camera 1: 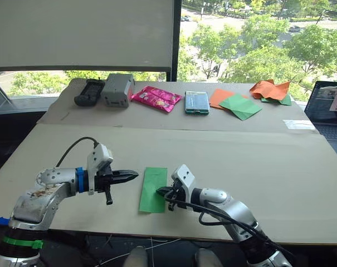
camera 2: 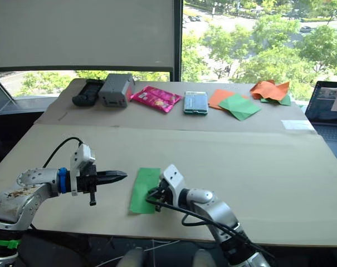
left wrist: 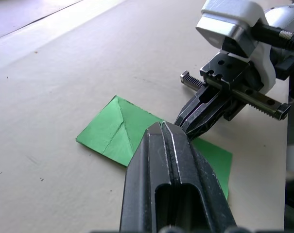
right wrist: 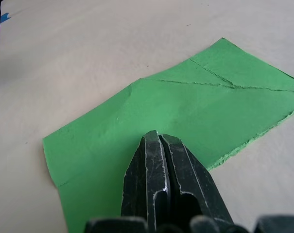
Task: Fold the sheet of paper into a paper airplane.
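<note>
Your sheet of paper [camera 1: 154, 189] lies flat near the table's [camera 1: 279, 167] near edge, creased. Your right gripper [camera 1: 161, 193], fingers together, rests its tips on the sheet's right edge. Your left gripper [camera 1: 132, 176], fingers also together, hovers just left of the sheet.

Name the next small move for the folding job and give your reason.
Probably open the left tool and bring it to the near left edge of the sheet of paper. The sheet lies flat on the table with creases already showing, the right tool rests shut on it, and the left tool hangs shut beside it, holding nothing.
</note>
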